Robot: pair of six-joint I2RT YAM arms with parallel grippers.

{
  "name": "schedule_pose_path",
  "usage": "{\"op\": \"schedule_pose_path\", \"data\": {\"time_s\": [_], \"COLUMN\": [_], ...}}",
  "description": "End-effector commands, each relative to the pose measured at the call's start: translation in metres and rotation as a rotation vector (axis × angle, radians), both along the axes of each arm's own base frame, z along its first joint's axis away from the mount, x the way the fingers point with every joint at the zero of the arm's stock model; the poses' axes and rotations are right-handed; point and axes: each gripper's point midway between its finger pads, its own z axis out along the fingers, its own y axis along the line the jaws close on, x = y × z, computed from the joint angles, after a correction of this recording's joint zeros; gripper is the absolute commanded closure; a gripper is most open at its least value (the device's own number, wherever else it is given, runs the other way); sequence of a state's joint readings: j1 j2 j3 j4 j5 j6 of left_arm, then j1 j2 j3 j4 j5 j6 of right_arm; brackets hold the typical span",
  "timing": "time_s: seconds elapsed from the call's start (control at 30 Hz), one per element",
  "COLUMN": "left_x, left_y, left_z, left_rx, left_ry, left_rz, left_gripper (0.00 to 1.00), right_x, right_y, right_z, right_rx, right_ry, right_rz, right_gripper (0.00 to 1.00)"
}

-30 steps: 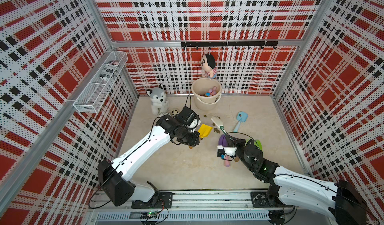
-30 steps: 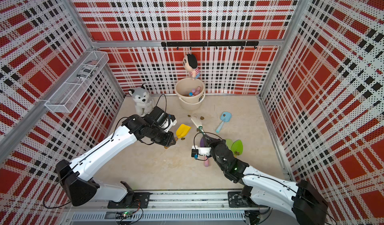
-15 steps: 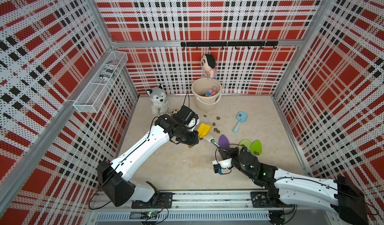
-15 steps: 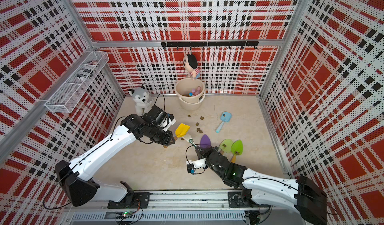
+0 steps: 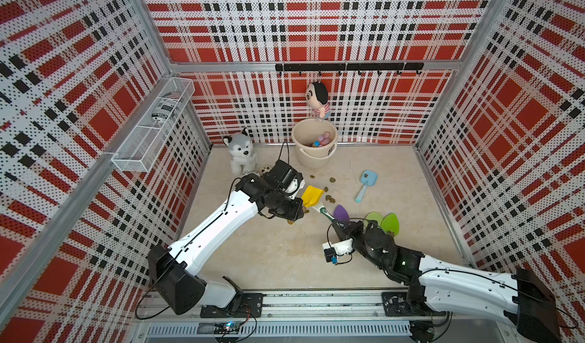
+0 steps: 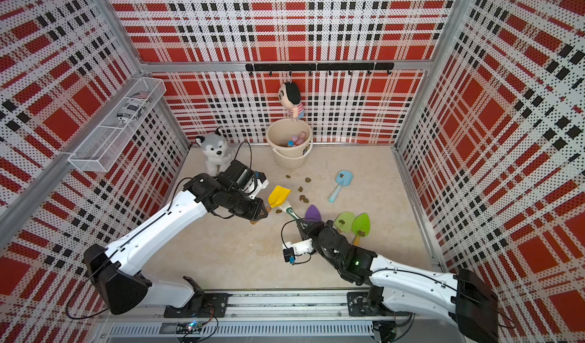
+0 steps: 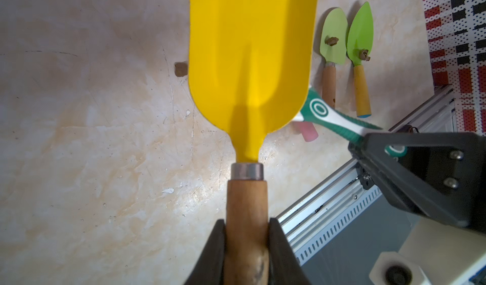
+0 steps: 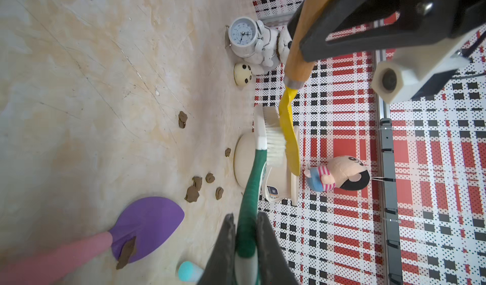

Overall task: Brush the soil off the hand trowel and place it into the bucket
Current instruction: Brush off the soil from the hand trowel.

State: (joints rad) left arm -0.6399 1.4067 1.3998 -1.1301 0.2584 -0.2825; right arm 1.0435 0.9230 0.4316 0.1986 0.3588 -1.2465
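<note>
My left gripper is clamped on the yellow trowel by its wooden handle, blade held off the floor. My right gripper is clamped on the brush, bristles seemingly touching the blade. The soil lies on the floor between the trowel and the bucket.

The bucket stands by the back wall, a plush dog to its left — soil lumps lie before it, right of the raised trowel.
</note>
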Motion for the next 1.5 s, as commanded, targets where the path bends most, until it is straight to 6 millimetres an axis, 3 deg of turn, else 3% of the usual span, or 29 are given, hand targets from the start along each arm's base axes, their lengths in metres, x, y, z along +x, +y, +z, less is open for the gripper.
{"op": "schedule_pose_path", "data": {"time_s": [0.0,0.23,0.33,0.47,0.67,0.83,1.1,1.27,1.47], "left_x": [-0.001,0.002,0.006,0.016,0.032,0.045,0.064,0.066,0.065], "left_y": [0.0,0.001,0.003,-0.002,-0.016,-0.026,-0.038,-0.042,-0.041], "left_z": [0.002,0.004,0.001,0.0,-0.009,-0.02,-0.017,-0.01,-0.013], "left_rx": [-0.012,-0.011,0.01,0.002,0.0,0.006,-0.023,-0.042,-0.035], "left_ry": [-0.001,-0.016,-0.038,-0.082,-0.139,-0.168,-0.201,-0.215,-0.213], "left_rz": [-0.014,-0.007,0.002,0.024,0.046,0.051,0.069,0.066,0.07], "left_gripper": [1.0,1.0,1.0,1.0,1.0,1.0,1.0,1.0,1.0], "right_x": [0.016,0.027,0.032,0.045,0.053,0.05,0.048,0.062,0.081], "right_y": [-0.014,-0.034,-0.038,-0.044,-0.036,-0.021,-0.013,-0.022,-0.035], "right_z": [0.039,0.034,0.047,0.072,0.094,0.107,0.097,0.075,0.069], "right_rx": [0.14,0.285,0.459,0.752,1.081,1.253,1.439,1.512,1.614], "right_ry": [-0.037,0.081,0.18,0.424,0.868,1.178,1.434,1.489,1.521], "right_rz": [-0.081,-0.156,-0.219,-0.312,-0.336,-0.25,-0.209,-0.305,-0.353], "right_gripper": [1.0,1.0,1.0,1.0,1.0,1.0,1.0,1.0,1.0]}}
